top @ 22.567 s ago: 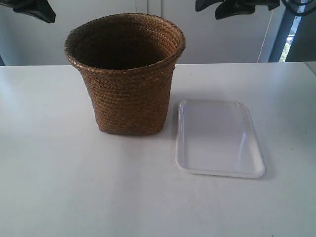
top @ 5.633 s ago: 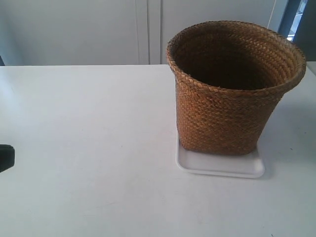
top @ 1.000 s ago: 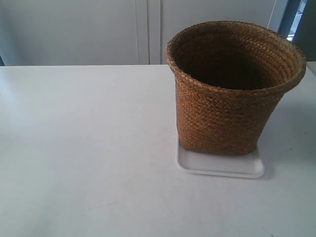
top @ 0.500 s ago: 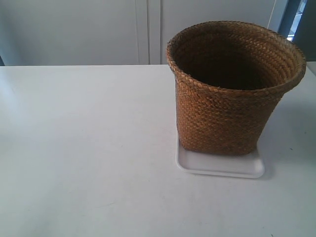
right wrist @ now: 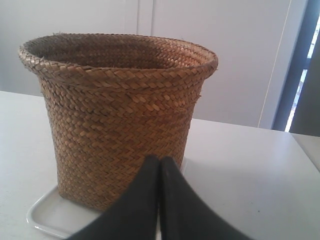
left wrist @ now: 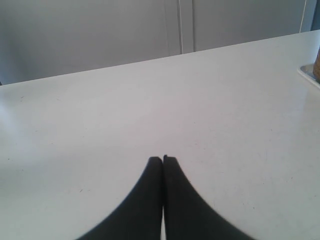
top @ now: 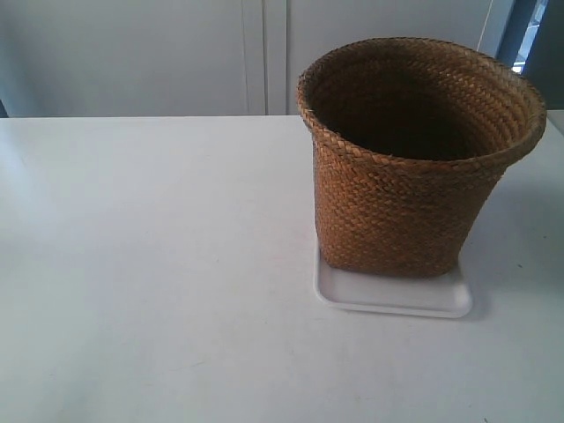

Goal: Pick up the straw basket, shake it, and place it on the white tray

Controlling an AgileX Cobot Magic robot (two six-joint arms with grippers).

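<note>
The straw basket [top: 401, 176] stands upright on the white tray [top: 388, 301], over toward three o'clock on the white worktop [top: 159, 264] as the exterior view has it. Its squarish base covers most of the tray. Only a strip of glossy tray shows at the basket's six o'clock side, with a thin edge peeping out at nine o'clock. The thick braided rim flares out wider than the tray beneath it, and the inside is dark.

The left tool [left wrist: 163, 159] hangs low over the worktop, well apart from the basket. Its two black fingers are pressed together with barely a hairline between them, gripping nothing. At the very edge of its wrist view a corner of the tray and a sliver of straw just show.

The right tool [right wrist: 160, 159] is drawn tight together in the same way and carries nothing. Its tips point toward the basket's woven side without touching it. From there I can see the tray's rounded corner jutting out under the base.
</note>
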